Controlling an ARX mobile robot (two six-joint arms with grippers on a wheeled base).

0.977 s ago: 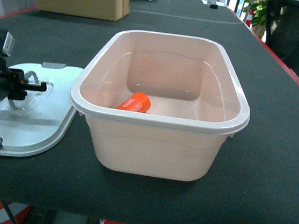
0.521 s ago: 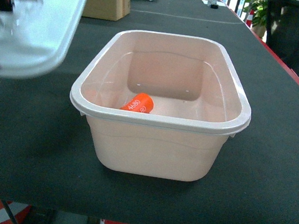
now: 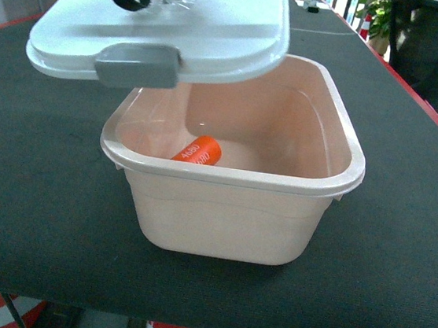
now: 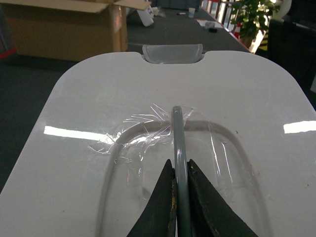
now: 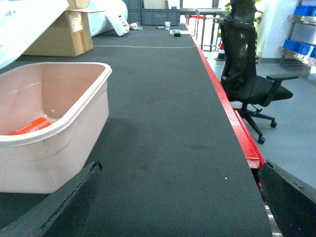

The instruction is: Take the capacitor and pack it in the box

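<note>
- The pink box [image 3: 236,154] sits on the dark table [image 3: 398,256], with open mat on its right side and in front, running out to the red table edge [image 5: 232,118].
- The white lid [image 3: 170,36] hangs in the air, tilted, over the back-left corner of the box; its grey latch tab [image 3: 135,65] sticks out over the left rim. The right half of the opening is uncovered.
- The left gripper [image 4: 178,190] has its dark fingers squeezed tight on the lid's thin grey handle [image 4: 177,143], seen close in the left wrist view. Crinkled clear film sits around the handle.
- The right gripper [image 5: 177,197] is low over the table, right of the box, its fingers spread wide and holding nothing.
- The orange capacitor [image 3: 197,150] lies on its side on the box floor, near the front-left wall.
- Off the table's right edge there's a black office chair [image 5: 249,74]; a cardboard carton [image 5: 61,32] sits on the far left of the table.
</note>
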